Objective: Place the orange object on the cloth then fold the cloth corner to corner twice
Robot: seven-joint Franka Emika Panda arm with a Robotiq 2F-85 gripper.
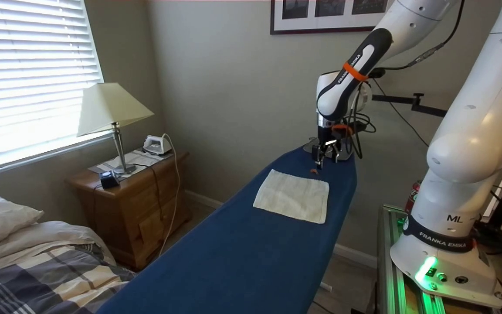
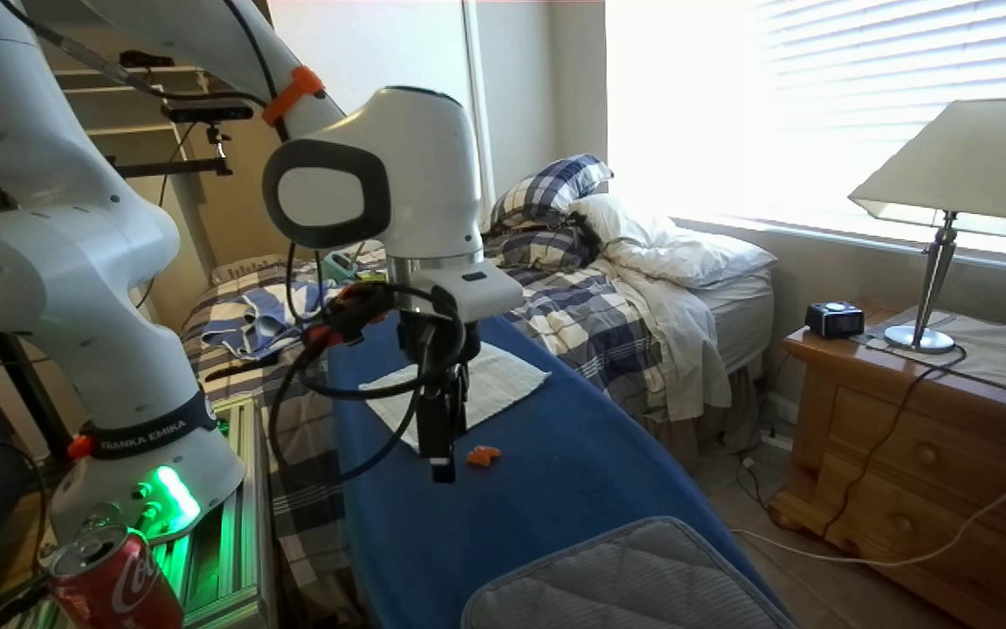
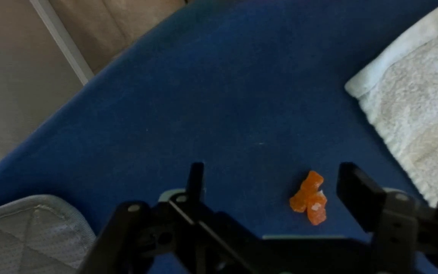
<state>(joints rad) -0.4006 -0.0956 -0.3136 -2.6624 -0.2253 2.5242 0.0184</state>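
Beside the square white fabric cloth (image 1: 293, 196), the black two-fingered claw (image 3: 272, 177), spread apart, should be centred over the lumpy orange object (image 3: 308, 196) before being gently closed.

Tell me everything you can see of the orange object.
The orange object is small, lumpy and slightly glossy, seemingly three joined lobes, one with a pale patch; its material is unclear. It lies ungripped on the blue fabric, apart from the cloth. In the wrist view it shows between the open jaws, apparently touching neither.
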